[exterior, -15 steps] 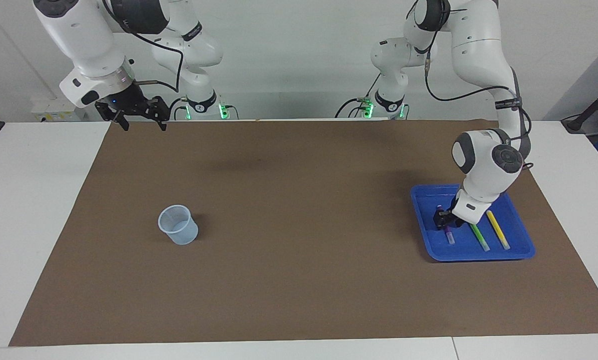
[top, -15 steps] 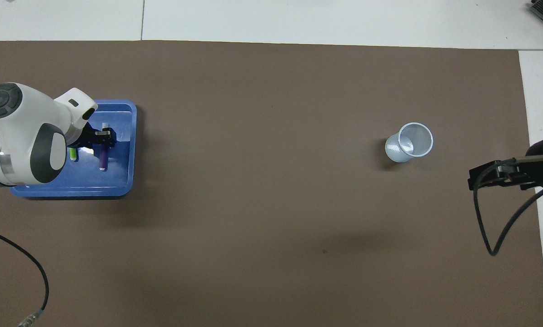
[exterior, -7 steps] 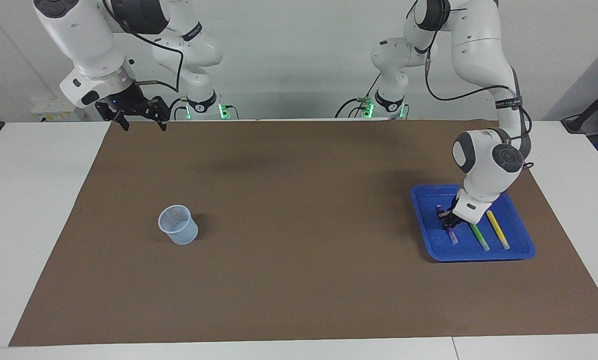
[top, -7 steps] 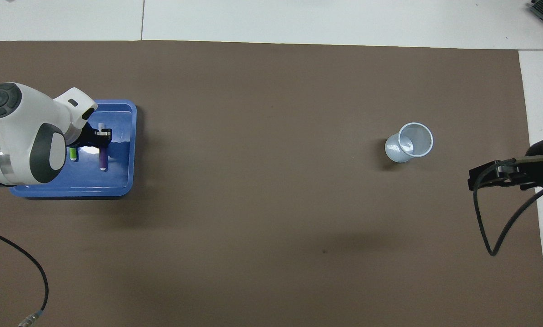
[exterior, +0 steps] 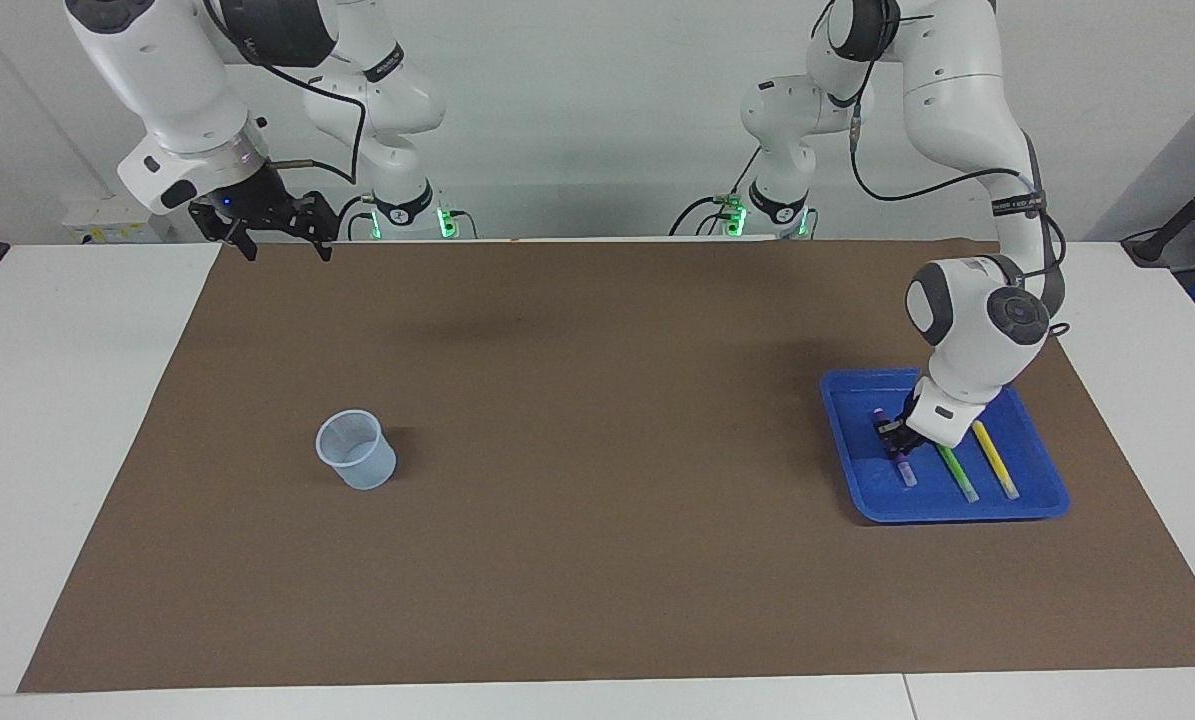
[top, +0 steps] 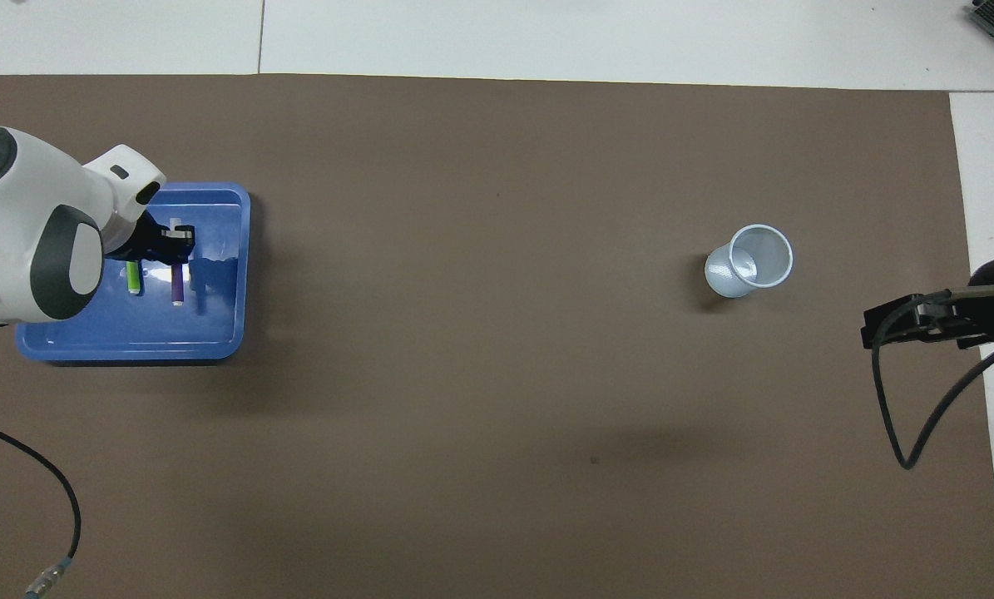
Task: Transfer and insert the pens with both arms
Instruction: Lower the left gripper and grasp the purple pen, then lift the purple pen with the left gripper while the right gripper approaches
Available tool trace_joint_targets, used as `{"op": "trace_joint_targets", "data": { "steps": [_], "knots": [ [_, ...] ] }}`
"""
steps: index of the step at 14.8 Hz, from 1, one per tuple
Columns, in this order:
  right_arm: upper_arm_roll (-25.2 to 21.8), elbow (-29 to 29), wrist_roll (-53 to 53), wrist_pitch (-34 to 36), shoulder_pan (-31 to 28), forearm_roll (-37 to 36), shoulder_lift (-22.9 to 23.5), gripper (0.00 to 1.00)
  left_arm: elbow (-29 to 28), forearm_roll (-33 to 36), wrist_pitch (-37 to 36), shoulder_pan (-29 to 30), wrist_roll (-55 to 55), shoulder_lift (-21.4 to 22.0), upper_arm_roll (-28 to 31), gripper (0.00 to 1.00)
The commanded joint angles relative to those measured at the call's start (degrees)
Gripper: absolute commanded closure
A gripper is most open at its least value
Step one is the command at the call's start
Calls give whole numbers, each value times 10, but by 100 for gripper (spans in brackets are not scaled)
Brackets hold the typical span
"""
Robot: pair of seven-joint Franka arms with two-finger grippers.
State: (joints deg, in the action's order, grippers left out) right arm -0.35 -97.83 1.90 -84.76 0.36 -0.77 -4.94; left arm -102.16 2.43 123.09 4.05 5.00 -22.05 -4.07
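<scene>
Since a second ago the left pincer (exterior: 895, 432) has closed on the purple pen (exterior: 900, 465) in the blue tray (exterior: 847, 440) and begun to raise it; in the overhead view the arm has drawn toward its own end of the tabletop (exterior: 557, 500). The green pen (exterior: 957, 474) and yellow pen (exterior: 995, 460) lie untouched in the tray beside it. The right pincer (exterior: 275, 243) waits with fingers spread wide over the mat's right-hand edge in the overhead view. The pale cup (exterior: 356, 450) stands empty, well apart from the tray, toward the right arm's end. By my reading this is only the first pick: no handover and no insertion are done, and three pens remain to move.
</scene>
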Motion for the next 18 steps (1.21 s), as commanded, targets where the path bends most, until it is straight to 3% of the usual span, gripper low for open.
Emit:
{"op": "trace_joint_targets", "data": {
  "steps": [1, 5, 10, 13, 18],
  "knots": [
    [-1, -11, -39, 5, -18, -1, -18, 0, 43, -20, -63, -4, 21, 10, 1, 100],
    [-2, -11, -130, -1, -19, 7, -20, 0, 82, -76, -102, -2, 93, 25, 1, 100],
    [0, -10, -133, -1, -13, 20, -22, 0, 84, -146, -120, -8, 219, 68, -6, 100],
    [-1, -13, -131, 1, -19, 79, -24, 0, 84, -178, -120, -18, 335, 80, -36, 100],
    [-2, -36, -84, -10, -30, 196, -22, 0, 85, -179, -104, -84, 524, 83, -48, 100]
  ]
}}
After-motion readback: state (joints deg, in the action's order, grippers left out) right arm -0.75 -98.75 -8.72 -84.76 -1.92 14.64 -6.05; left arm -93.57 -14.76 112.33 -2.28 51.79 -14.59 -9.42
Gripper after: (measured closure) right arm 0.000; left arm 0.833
